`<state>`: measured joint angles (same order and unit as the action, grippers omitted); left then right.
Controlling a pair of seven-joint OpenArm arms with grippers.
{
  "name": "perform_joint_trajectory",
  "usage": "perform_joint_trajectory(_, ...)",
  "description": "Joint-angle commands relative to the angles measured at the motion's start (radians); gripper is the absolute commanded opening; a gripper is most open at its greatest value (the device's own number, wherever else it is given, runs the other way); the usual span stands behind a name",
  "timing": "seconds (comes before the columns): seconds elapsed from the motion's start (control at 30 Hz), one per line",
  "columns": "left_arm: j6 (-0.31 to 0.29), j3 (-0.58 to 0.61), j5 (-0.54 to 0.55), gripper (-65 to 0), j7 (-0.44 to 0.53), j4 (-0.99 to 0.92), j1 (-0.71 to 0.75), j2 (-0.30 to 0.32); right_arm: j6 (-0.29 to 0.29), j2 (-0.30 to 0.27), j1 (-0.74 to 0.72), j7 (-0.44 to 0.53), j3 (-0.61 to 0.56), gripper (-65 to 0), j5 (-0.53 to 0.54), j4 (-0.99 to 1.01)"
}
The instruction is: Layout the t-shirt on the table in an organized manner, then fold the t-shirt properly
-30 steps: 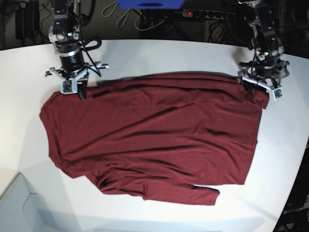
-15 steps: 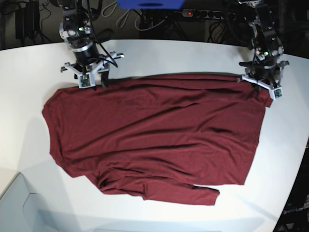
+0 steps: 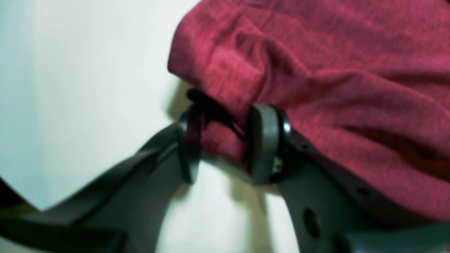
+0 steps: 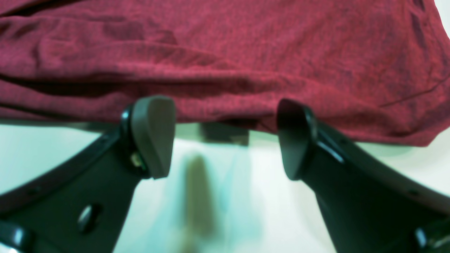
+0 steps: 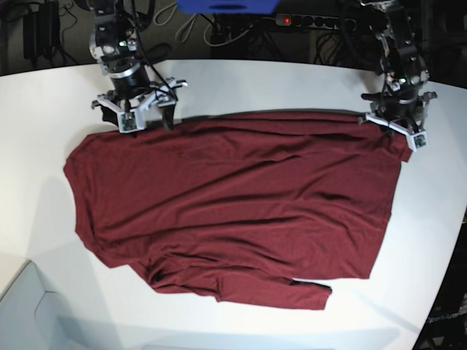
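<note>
The maroon t-shirt lies spread and wrinkled across the white table, with one sleeve at the near edge. My left gripper sits at the shirt's far right corner. In the left wrist view it is still closing on a bunched fold of the t-shirt. My right gripper stands at the far edge near the left corner. In the right wrist view it is open wide, and the t-shirt hem lies just beyond its fingertips with nothing between them.
A power strip with a red light, cables and a blue object lie behind the table's back edge. The tabletop curves away at the near left and drops off at the right edge.
My right gripper let go of the shirt's far left corner, opened wide and shifted right along the far hem. My left gripper closed partway on the far right corner.
</note>
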<state>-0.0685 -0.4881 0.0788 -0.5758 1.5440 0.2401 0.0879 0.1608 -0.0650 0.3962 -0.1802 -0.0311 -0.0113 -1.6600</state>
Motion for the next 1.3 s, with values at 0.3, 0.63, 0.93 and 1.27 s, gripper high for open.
perform_joint_trajectory(0.3, -0.096, -0.008, -0.009, -64.1, -0.003, 0.010, -0.021, 0.008, 0.003, -0.016, -0.056, 0.026, 0.001, -20.0, 0.004, 0.080)
perform_joint_trajectory(0.63, -0.106, -0.091, -0.006, -64.8, -0.005, 0.036, -0.014, 0.008, 0.003, -0.034, -0.039, 0.025, 0.004, -61.0, 0.004, 0.077)
perform_joint_trajectory(0.93, -0.106, -0.103, -0.003, -64.8, -0.014, 0.174, 0.043, 0.000, 0.003, -0.032, 0.071, 0.031, 0.040, -65.0, 0.006, -0.068)
perform_joint_trajectory(1.27, -0.107, -0.105, -0.001, -64.8, -0.013, 0.266, 0.156, 0.000, 0.003, -0.043, 0.178, 0.031, 0.047, -65.0, 0.006, -0.139)
